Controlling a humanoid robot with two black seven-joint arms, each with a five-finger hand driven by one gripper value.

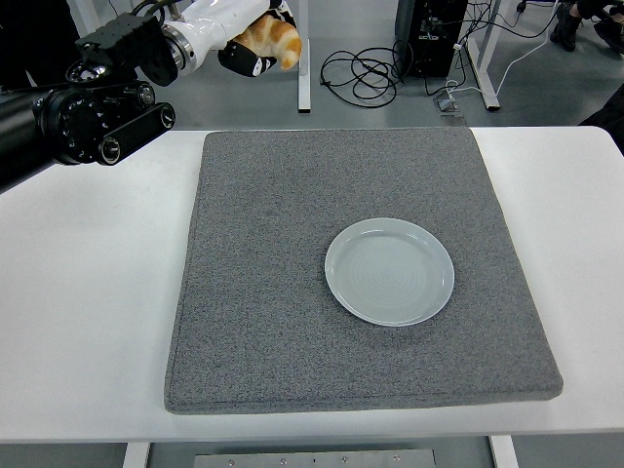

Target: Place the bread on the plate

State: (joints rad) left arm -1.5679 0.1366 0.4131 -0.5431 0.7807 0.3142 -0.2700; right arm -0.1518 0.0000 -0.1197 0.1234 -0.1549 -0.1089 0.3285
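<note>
My left hand (255, 41) is raised high at the top left, past the far edge of the mat, with its fingers curled around a golden-brown piece of bread (272, 41). The black left arm (68, 122) reaches in from the left edge. A pale grey-blue plate (390, 271) lies bare on the grey mat (253, 292), right of centre, well below and to the right of the bread. The right arm is out of view.
The grey mat covers most of the white table (88, 322). Beyond the table's far edge there are cables (361, 73), a black computer case (429, 34) and table legs on the floor.
</note>
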